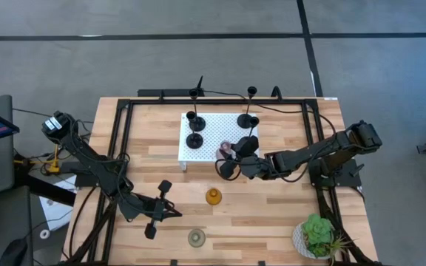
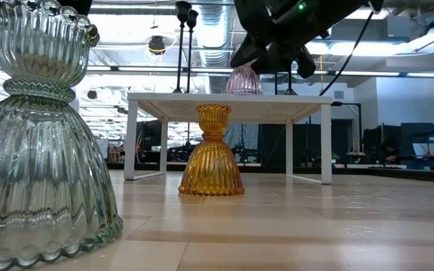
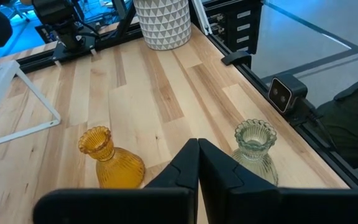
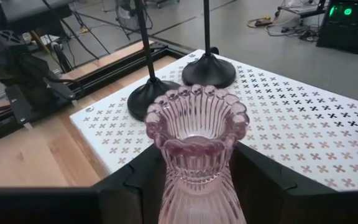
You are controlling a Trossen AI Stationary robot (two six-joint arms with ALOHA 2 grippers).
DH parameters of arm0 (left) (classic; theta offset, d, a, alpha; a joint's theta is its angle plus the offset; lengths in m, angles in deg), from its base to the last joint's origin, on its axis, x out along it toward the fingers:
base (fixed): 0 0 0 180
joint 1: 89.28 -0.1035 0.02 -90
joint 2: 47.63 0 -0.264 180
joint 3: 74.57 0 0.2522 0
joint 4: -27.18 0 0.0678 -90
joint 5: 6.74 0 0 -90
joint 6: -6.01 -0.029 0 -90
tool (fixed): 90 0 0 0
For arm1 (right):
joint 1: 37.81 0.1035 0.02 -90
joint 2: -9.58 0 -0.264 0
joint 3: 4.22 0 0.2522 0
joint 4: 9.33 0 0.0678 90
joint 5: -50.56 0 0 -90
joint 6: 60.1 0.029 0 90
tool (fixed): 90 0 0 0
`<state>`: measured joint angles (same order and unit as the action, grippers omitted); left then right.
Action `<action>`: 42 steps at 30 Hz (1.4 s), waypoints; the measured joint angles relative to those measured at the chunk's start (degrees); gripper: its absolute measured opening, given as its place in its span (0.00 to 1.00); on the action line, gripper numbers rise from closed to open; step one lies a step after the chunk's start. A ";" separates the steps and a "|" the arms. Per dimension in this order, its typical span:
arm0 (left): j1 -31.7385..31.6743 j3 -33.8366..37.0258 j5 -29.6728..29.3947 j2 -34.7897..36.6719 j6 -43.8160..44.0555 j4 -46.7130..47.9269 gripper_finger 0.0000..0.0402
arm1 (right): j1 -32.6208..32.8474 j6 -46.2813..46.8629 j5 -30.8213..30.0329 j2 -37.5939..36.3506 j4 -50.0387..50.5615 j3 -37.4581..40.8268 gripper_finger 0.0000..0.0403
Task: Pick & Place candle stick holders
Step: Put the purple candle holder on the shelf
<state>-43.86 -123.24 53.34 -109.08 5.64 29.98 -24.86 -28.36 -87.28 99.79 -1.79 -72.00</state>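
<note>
My right gripper (image 1: 230,155) is opening around the pink ribbed holder (image 4: 197,143), upright over the near part of the white perforated platform (image 1: 211,127). Black stemmed holders (image 4: 207,70) stand by their disc bases on the platform. The amber holder (image 1: 213,196) and the pale green holder (image 1: 196,237) stand upright on the table nearer the front. My left gripper (image 3: 197,165) is shut and empty, just left of those two, above the table. My right gripper has the pink holder between its two fingers (image 4: 263,177), on opposite sides of its body (image 4: 174,186) below the flared rim. The fingers come from the table's right side. The holder is upright, its base (image 2: 243,84) level with the platform top; whether it rests there I cannot tell.
A green plant in a white patterned pot (image 1: 318,236) stands at the near right corner. Black frame rails (image 1: 120,133) run along the table's left and right sides. Bare wood lies between the platform and the amber holder.
</note>
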 joint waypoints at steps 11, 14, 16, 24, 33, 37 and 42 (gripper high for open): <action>0.01 0.00 0.01 -0.02 0.87 0.00 0.01 | -1.18 -0.17 -0.03 0.04 -0.06 0.02 0.52; -0.01 0.00 0.01 -0.02 0.87 0.00 0.01 | -1.50 -0.19 -0.04 0.04 -0.22 0.02 0.55; 0.00 0.00 0.01 -0.02 0.87 0.00 0.01 | -1.53 -0.20 -0.04 0.04 -0.52 0.04 0.57; 0.01 0.00 0.01 -0.02 0.93 0.00 0.01 | -1.81 -6.65 -0.09 0.04 -7.50 0.09 0.61; 0.06 0.00 1.53 -0.04 2.38 0.13 0.01 | -1.35 -11.35 -0.13 0.04 -12.25 0.09 0.61; 0.06 0.00 2.10 -0.04 2.37 0.20 0.01 | -0.97 -11.78 -0.22 0.04 -12.25 0.09 0.61; 0.06 0.00 2.13 -0.04 2.36 0.22 0.02 | -0.16 -12.87 -0.85 0.04 -12.27 0.09 0.61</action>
<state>-43.80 -123.24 55.47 -109.12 7.99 30.20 -25.01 -41.23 -88.13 99.83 -14.07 -71.92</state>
